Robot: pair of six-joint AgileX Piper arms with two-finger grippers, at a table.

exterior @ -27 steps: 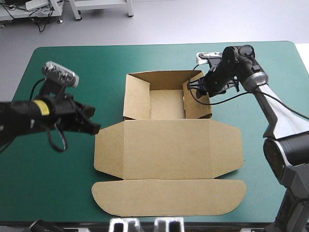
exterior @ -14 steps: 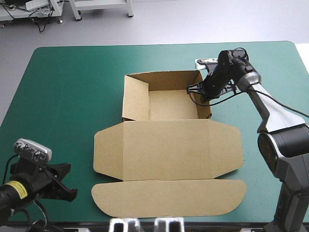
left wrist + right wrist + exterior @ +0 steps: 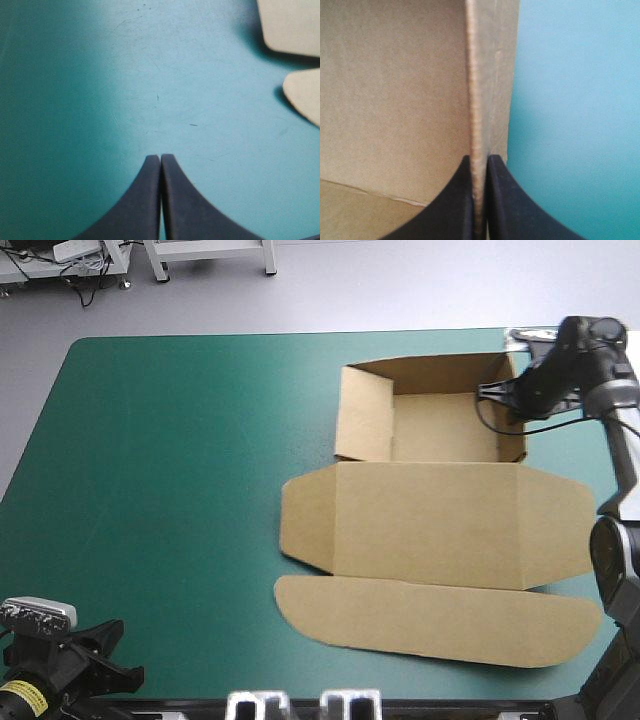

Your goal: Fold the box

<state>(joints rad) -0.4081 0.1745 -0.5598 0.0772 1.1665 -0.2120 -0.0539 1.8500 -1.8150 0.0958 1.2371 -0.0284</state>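
Desk (image 3: pixel 180 490): teal-green cover, with fine scratches visible in the left wrist view.

Box (image 3: pixel 430 525): brown board on the right half of the desk, reaching close to the right edge.
- Tray (image 3: pixel 440 425): the far part of the box. It is open, with the far wall, left wall and right wall (image 3: pixel 518 430) standing upright.
- Lid (image 3: pixel 440 520): lies flat on the cover, joined along the tray's near side, with a slanted wing at each end.
- Tuck flap (image 3: pixel 440 625): a long strip with rounded ends. It lies flat between the lid and the desk's near edge.

Right claw (image 3: pixel 479 160): at the right side of the tray, clenched on the middle of the right wall. The wall's top edge runs straight ahead between the two black fingers, which are nearly touching. The tray's inside is on one side of the wall and bare cover on the other.

Left claw (image 3: pixel 160 158): near the desk's near left corner, well apart from the box. Its fingers are pressed together in a pointed arch and grasp nothing, with only cover beneath and ahead. Off to one side ahead of it are two rounded corners of the box, one from a lid wing and one from the tuck flap.
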